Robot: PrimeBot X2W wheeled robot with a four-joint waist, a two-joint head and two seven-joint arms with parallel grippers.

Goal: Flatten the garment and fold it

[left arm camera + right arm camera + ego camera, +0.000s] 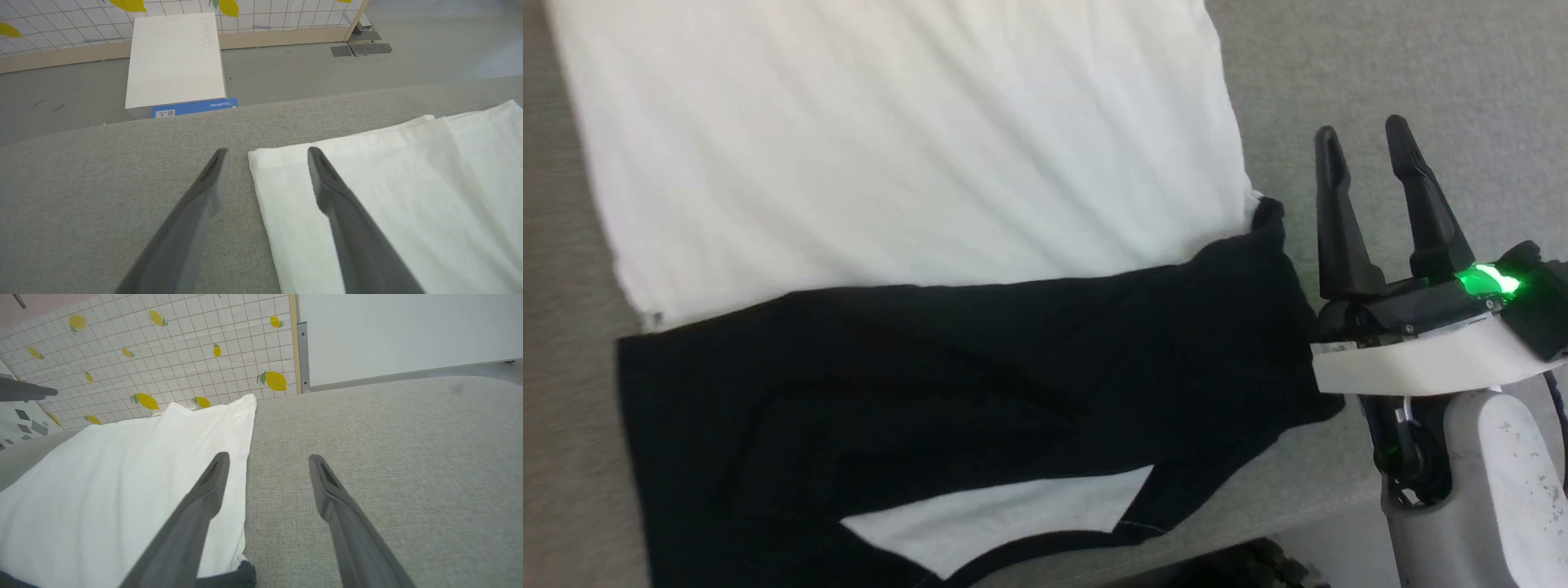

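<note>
The garment (907,163) lies flattened, left gripper (267,150) and right gripper (1361,126) flanking it, both wide open and empty, likely poised to fold

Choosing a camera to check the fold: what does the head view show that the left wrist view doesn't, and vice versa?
Head view: the black sleeves of the garment across its near end, with the open right hand beside them. Left wrist view: the open left hand over a hem corner, and a white box on the floor. Both: the garment's white body on the grey surface.
</note>
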